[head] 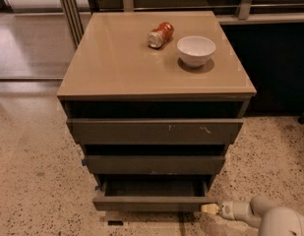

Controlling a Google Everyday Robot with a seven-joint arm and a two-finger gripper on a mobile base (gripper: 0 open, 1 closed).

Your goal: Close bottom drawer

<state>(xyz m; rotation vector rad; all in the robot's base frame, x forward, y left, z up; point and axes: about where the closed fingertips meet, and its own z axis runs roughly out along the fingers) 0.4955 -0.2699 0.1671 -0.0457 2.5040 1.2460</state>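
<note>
The cabinet (pixel 151 73) has three dark grey-brown drawers. The bottom drawer (pixel 150 202) has the narrowest plain front; it stands pulled out a little, with its shallow box showing behind the front panel. The mid-width drawer front (pixel 154 164) and the widest front with white scratch marks (pixel 154 131) sit above it. My gripper (pixel 209 209) comes in from the lower right, low to the floor, with its pale tip right at the right end of the bottom drawer's front.
A tipped orange can (pixel 160 34) and a white bowl (pixel 196 50) rest on the tan cabinet top. Speckled floor (pixel 33 181) spreads left and right. A dark counter base (pixel 277 68) stands behind right; metal posts (pixel 70 9) stand behind left.
</note>
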